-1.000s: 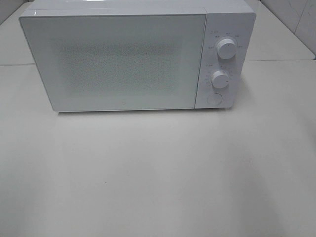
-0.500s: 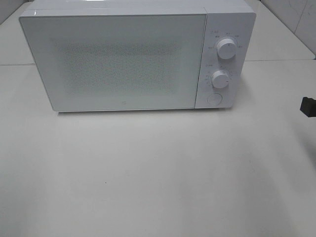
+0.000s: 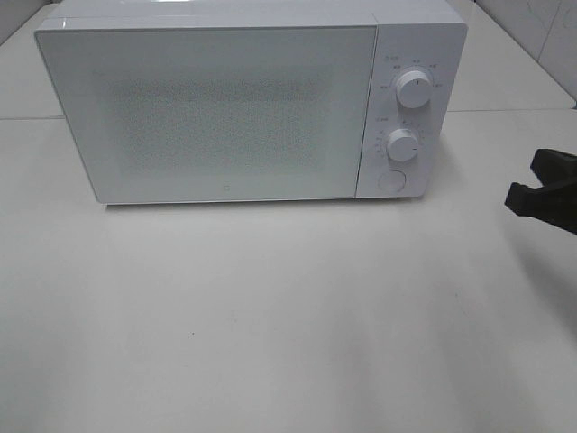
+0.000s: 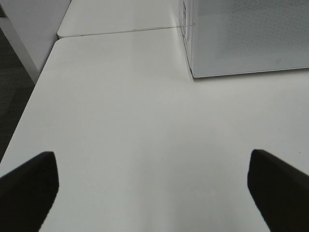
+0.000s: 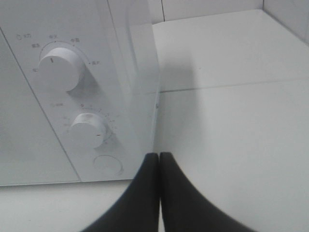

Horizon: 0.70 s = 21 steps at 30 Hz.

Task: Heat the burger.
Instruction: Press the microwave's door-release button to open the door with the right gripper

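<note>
The burger is not in view. The white microwave (image 3: 216, 108) stands at the back of the table with its door closed. Its upper knob (image 3: 413, 88), lower knob (image 3: 402, 144) and round button (image 3: 390, 180) are on the right panel. My right gripper (image 3: 532, 185) reaches in from the right edge, apart from the microwave, level with the panel. In the right wrist view it (image 5: 159, 157) is shut and empty, its tips pointing at the panel's lower corner near the button (image 5: 107, 165). My left gripper (image 4: 152, 162) is open and empty above bare table, left of the microwave (image 4: 241, 38).
The white table (image 3: 288, 316) spreads in front of the microwave. Its left edge (image 4: 29, 106) drops to a dark floor in the left wrist view. A seam between table tops (image 5: 231, 84) runs behind the microwave on the right.
My right gripper has come into the exterior view from the right edge and moved leftward toward the microwave's panel. The microwave has not moved.
</note>
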Motion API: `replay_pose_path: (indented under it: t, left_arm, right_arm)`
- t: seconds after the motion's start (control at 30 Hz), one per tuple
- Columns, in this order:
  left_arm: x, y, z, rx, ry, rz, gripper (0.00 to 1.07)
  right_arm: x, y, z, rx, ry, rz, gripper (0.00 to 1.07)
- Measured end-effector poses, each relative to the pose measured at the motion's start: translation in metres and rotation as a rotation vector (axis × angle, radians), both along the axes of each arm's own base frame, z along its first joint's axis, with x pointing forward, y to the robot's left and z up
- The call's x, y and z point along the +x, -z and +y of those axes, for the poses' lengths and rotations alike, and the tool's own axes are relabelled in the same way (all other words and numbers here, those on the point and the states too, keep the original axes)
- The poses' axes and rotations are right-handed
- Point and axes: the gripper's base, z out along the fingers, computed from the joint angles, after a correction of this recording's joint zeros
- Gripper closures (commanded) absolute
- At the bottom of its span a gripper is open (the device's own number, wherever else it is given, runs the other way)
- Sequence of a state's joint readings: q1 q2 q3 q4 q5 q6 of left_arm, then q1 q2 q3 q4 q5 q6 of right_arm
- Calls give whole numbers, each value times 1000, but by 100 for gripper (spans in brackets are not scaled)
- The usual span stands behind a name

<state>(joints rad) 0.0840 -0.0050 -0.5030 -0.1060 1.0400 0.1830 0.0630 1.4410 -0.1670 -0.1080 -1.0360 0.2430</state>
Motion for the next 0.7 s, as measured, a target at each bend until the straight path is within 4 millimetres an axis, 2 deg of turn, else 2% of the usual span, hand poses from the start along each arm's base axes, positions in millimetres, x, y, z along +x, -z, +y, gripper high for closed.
replay_pose_path:
  t: [0.1, 0.17, 0.23, 0.27, 0.3, 0.37, 0.43, 0.47, 0.5, 0.53, 0.57, 0.63, 0.7]
  left_arm:
    - [0, 0, 0, 0, 0, 0, 6]
    - [0, 0, 0, 0, 0, 0, 6]
    - [0, 0, 0, 0, 0, 0, 6]
    - [0, 0, 0, 0, 0, 0, 6]
    - [0, 0, 0, 0, 0, 0, 6]
    - [0, 0, 0, 0, 0, 0, 6]
    - [0, 0, 0, 0, 0, 0, 6]
    - [0, 0, 0, 0, 0, 0, 6]
    - [0, 0, 0, 0, 0, 0, 6]
    - [0, 0, 0, 0, 0, 0, 6]
    - [0, 0, 0, 0, 0, 0, 6]
    - [0, 0, 0, 0, 0, 0, 6]
    - [0, 0, 0, 0, 0, 0, 6]
  right_arm:
    - [1, 3, 3, 39, -3, 16, 107]
    - [3, 14, 14, 173, -16, 66, 107]
    - [3, 17, 17, 202, -20, 78, 107]
    - [4, 20, 23, 291, -17, 94, 107]
    - [4, 20, 23, 291, -17, 94, 107]
    - [6, 27, 30, 425, 10, 145, 107]
    - [7, 29, 32, 477, 26, 161, 107]
    - [10, 31, 37, 578, 51, 184, 107]
    - [10, 31, 37, 578, 51, 184, 107]
    - [15, 33, 43, 695, 81, 211, 107]
    - [15, 33, 43, 695, 81, 211, 107]
    - [20, 36, 52, 836, 121, 243, 107]
    - [22, 36, 54, 877, 140, 250, 107]
